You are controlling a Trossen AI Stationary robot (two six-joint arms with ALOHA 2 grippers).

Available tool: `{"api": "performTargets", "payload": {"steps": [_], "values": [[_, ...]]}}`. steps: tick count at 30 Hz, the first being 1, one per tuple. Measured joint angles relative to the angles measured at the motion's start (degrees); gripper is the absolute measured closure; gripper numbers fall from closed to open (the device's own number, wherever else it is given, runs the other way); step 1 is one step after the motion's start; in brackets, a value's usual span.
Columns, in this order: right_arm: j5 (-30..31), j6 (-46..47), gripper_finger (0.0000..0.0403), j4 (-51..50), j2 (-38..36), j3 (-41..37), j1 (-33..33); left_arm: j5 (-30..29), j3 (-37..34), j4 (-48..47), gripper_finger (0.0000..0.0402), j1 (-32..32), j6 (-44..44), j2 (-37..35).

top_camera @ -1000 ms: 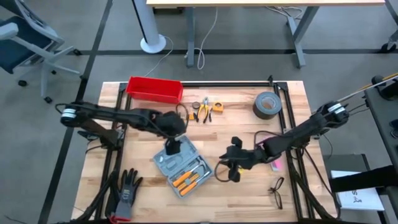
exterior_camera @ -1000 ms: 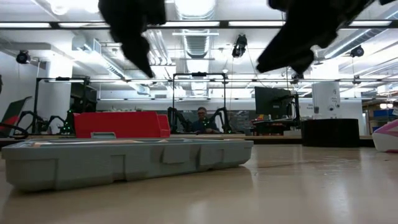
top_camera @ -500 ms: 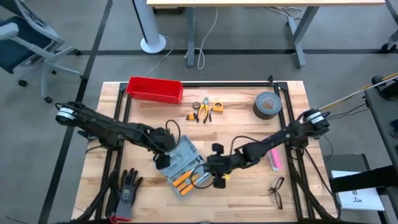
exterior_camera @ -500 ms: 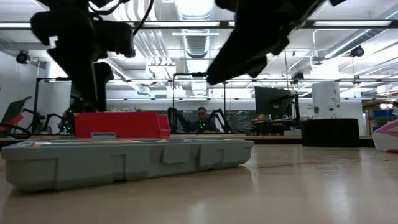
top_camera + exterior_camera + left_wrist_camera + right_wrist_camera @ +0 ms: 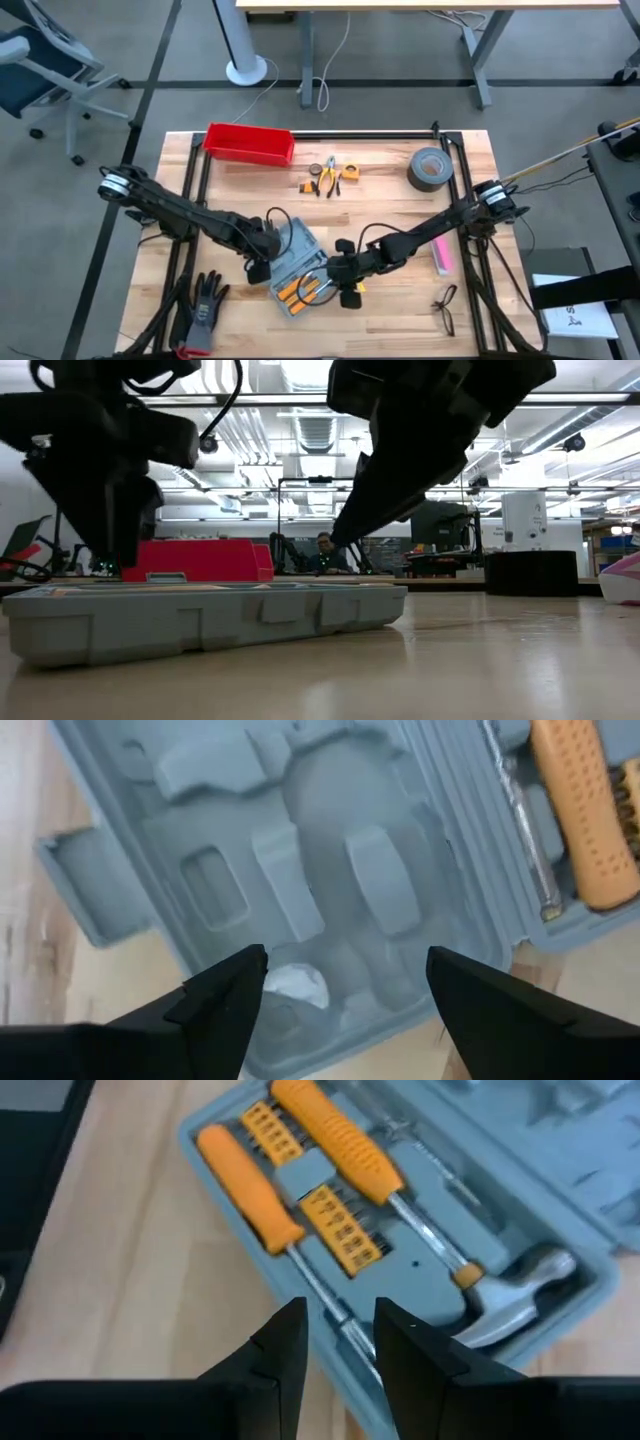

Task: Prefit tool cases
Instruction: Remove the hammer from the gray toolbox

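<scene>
The grey-blue tool case (image 5: pixel 297 262) lies open and flat on the wooden table, its low side wall (image 5: pixel 200 618) facing the low view. My left gripper (image 5: pixel 262 268) stands open, pointing down over the case's empty moulded half (image 5: pixel 330 850). My right gripper (image 5: pixel 338 283) comes in slanting from the table's right. It is open by a narrow gap (image 5: pixel 340 1330) over the half that holds orange-handled screwdrivers (image 5: pixel 335 1140) and a hammer (image 5: pixel 520 1285). I see neither gripper touching the case.
A red bin (image 5: pixel 248 143) sits at the far left. Small orange-handled tools (image 5: pixel 326 177) and a tape roll (image 5: pixel 428 168) lie at the far side. A black glove (image 5: pixel 205 298) is near left. A pink thing (image 5: pixel 441 256) and glasses (image 5: pixel 445 308) are at right.
Both grippers have come down close over the case. My left gripper went toward the table's near-left, from the case's far part to its empty half. My right gripper went toward the table's left, to the tool half. The case has stayed put.
</scene>
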Motion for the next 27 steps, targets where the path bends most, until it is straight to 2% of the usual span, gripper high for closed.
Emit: {"api": "performTargets", "payload": {"steps": [5, 12, 21, 27], "values": [[-1.2, 0.1, 0.031, -2.1, 0.2, 0.0, 0.0, 0.2, 0.0, -0.2, 0.0121, -1.1, -2.5, 1.1], [-0.9, 1.5, 0.0305, -6.3, 0.3, -0.5, -0.6, 2.0, 0.0, 0.3, 0.012, -3.2, -10.4, 1.3], [-0.5, 2.6, 0.0308, -5.6, 0.2, -2.5, -2.6, 2.6, 0.0, 0.4, 0.0121, -5.7, -15.8, 1.3], [4.2, 2.4, 0.032, -8.4, -0.1, -3.3, -4.7, 2.7, 0.0, 2.6, 0.0125, -5.8, -17.5, 1.3]]}}
